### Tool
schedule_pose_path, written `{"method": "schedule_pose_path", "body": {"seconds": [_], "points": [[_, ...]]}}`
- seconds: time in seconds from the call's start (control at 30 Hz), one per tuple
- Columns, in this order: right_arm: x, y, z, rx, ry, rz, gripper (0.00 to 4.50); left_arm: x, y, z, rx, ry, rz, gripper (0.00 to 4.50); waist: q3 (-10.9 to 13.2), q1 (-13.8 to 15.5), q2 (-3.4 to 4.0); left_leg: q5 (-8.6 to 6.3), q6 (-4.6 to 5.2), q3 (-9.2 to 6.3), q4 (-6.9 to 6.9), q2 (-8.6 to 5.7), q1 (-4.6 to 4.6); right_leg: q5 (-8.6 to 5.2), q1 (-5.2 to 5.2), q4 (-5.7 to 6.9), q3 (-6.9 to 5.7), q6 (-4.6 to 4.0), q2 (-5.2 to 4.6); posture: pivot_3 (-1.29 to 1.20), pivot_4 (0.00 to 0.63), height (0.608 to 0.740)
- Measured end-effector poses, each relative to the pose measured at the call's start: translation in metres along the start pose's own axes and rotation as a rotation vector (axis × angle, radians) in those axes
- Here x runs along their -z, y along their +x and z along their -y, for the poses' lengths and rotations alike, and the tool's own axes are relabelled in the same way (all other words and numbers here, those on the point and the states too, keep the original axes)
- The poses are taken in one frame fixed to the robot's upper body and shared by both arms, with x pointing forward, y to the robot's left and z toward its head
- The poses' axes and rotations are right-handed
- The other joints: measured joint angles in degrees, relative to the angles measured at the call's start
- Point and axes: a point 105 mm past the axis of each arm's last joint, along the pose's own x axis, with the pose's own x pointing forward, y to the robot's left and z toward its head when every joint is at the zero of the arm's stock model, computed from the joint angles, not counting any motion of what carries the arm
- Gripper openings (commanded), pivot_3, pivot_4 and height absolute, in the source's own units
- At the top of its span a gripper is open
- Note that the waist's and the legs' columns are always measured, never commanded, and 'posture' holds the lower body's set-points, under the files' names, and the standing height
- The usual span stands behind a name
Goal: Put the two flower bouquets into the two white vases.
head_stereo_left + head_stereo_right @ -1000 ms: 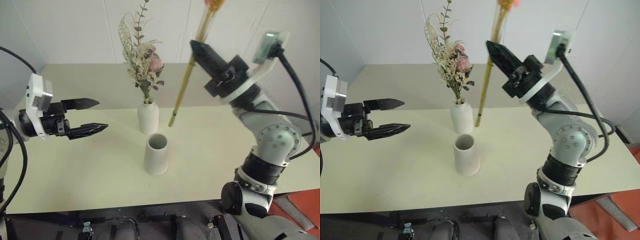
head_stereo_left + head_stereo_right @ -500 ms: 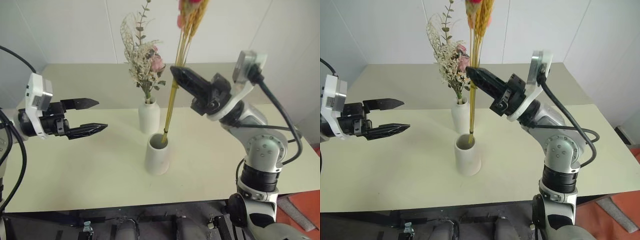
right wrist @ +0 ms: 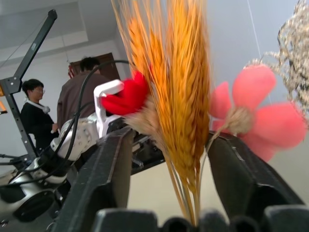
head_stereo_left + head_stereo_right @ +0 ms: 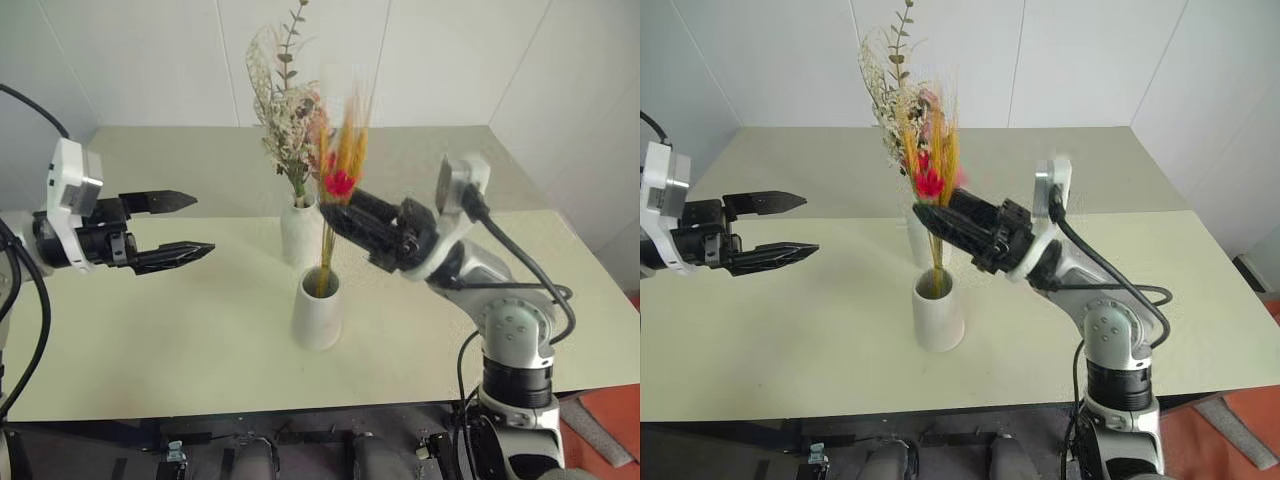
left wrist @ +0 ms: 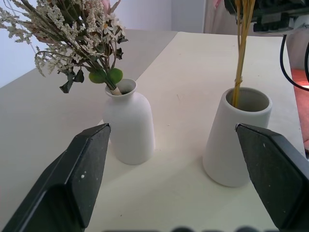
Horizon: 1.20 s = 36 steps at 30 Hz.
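My left pincer (image 4: 190, 225) hangs wide and empty over the table's (image 4: 180, 330) left half. Mid-table, the bushy bunch (image 4: 290, 125) stands in the bottle vase (image 4: 301, 230), and the wheat bunch (image 4: 340, 180) has its stems down in the wide vase (image 4: 316, 310) nearer the front edge, so I judge only the release is left. My right pincer (image 3: 169, 179) straddles the stalks, fingers apart (no squeeze that I can see). The left wrist view shows the stems inside the rim; the right wrist view shows two people behind.
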Motion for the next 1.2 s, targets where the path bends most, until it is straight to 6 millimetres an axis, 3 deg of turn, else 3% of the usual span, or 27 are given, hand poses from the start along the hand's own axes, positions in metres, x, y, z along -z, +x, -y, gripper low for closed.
{"method": "schedule_pose_path", "body": {"seconds": [0.07,0.27,0.6,0.93,1.2], "points": [[0.007,-0.015,-0.002,-0.007,0.014,-0.072,4.48,0.0,0.001,0.0,0.002,-0.005,-0.004,4.5,0.0,0.15,0.0,0.0,0.0,0.0,0.01,0.0,0.04,-0.02,0.04,-0.01,0.0,0.02,0.0,0.0,0.15,0.74],[0.012,-0.068,-0.002,0.021,-0.012,-0.314,4.48,0.0,0.003,0.0,0.004,-0.007,-0.007,4.5,0.0,0.86,-0.01,-0.01,0.0,0.0,0.0,0.01,0.37,-0.25,0.4,-0.12,-0.01,0.37,0.0,0.0,0.15,0.74],[-0.016,-0.145,0.016,0.193,-0.124,-0.594,4.48,0.006,0.004,0.003,0.012,-0.026,-0.012,4.5,0.0,0.95,-0.02,-0.01,0.0,0.03,0.01,-0.02,0.45,-0.27,0.48,-0.13,0.02,0.4,-0.01,0.0,0.15,0.74],[-0.04,-0.187,0.034,0.372,-0.225,-0.645,4.48,0.01,-0.01,0.008,-0.011,-0.038,-0.005,4.5,-0.01,0.92,-0.02,-0.01,0.0,0.04,0.01,-0.02,0.47,-0.27,0.48,-0.12,0.04,0.4,-0.02,0.0,0.15,0.74],[-0.044,-0.189,0.037,0.39,-0.263,-0.654,4.48,0.016,-0.012,0.011,-0.019,-0.051,-0.019,4.5,-0.01,0.99,-0.02,-0.01,0.0,0.05,0.01,-0.02,0.48,-0.27,0.49,-0.12,0.04,0.41,-0.03,0.0,0.15,0.74]]}}
